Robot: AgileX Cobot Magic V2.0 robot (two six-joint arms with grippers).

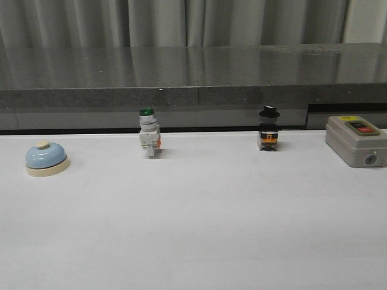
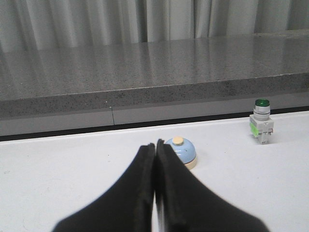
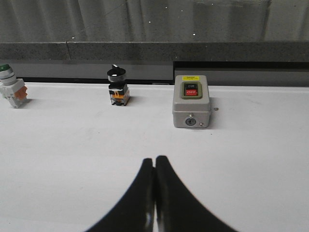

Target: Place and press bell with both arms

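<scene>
Front view: a matte white table carries four devices in a row before a speckled grey stone-like ledge and pleated grey curtains; neither arm appears here. The bell, a smooth light-blue dome on a cream round base with a cream top button, stands upright at the far left of the row, well apart from the green-capped pushbutton switch with its white body. Further right stand the black-knobbed switch, with an orange band on its body, and a boxy grey switch housing with rounded corners at the far right. Left wrist view: the left gripper, with black tapered fingers pressed together and nothing between them, hangs over the table with the bell just beyond its tips and partly hidden by them; the green-capped switch lies off to one side. Right wrist view: the right gripper, likewise closed and empty, faces the grey housing, whose red and black buttons, yellow label and front keyhole this view resolves.
</scene>
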